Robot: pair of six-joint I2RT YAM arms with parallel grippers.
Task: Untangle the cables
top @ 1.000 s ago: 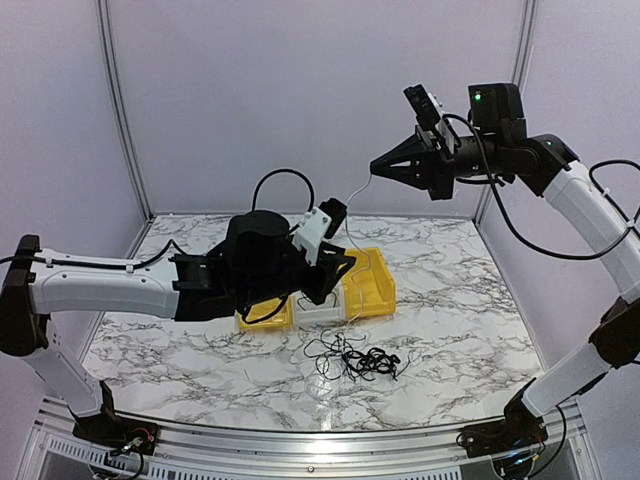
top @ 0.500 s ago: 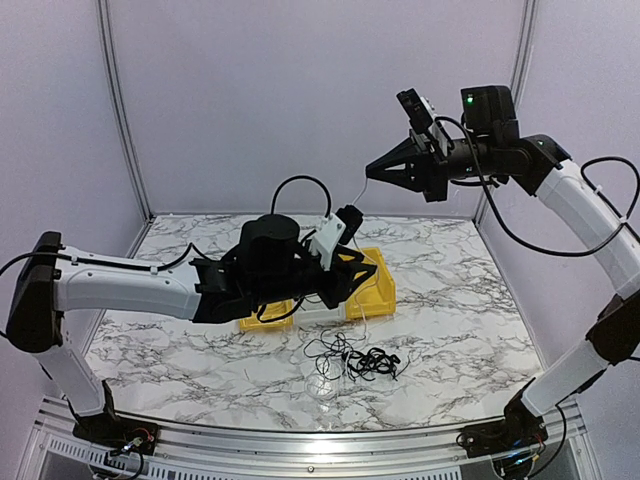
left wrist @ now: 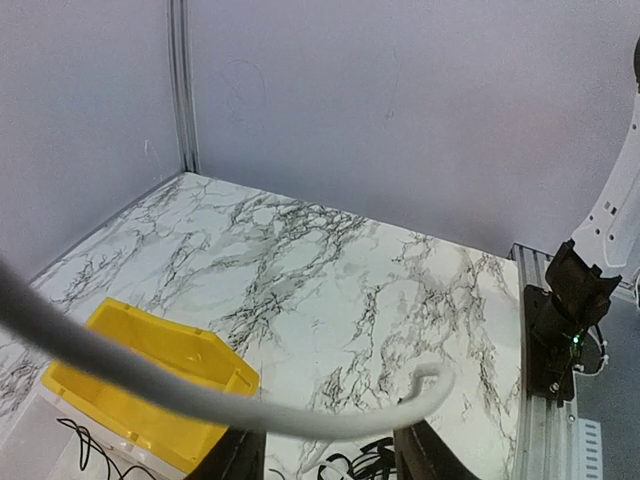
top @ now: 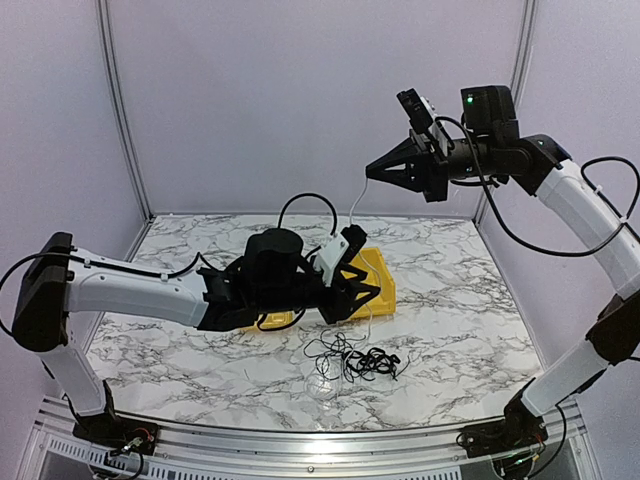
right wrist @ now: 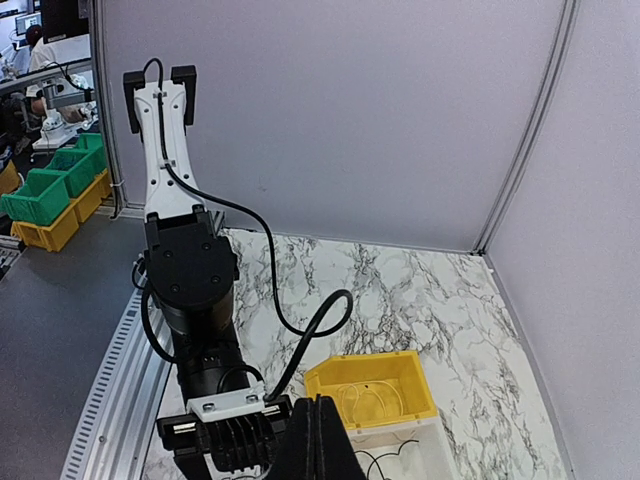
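The right tool (top: pixel 370 170) hangs high above the far half of the bench (top: pixel 450 300), its tips pinched together on the upper end of the pale cable (top: pixel 356 200). From that pinch the pale cable drops steeply, its long axis close to upright and leaning slightly toward the left edge. It then passes behind the left arm, above the yellow bin (top: pixel 380 270) at mid-bench.

The left tool (left wrist: pixel 328 458) is partly open with nothing gripped. In the left wrist view the pale cable sweeps across just above its fingers (left wrist: pixel 245 458); whether it touches them cannot be told.

The black cables (top: pixel 358 360) lie in a loose tangle on the bench near the middle of the near edge, below the left tool and well below the right one.
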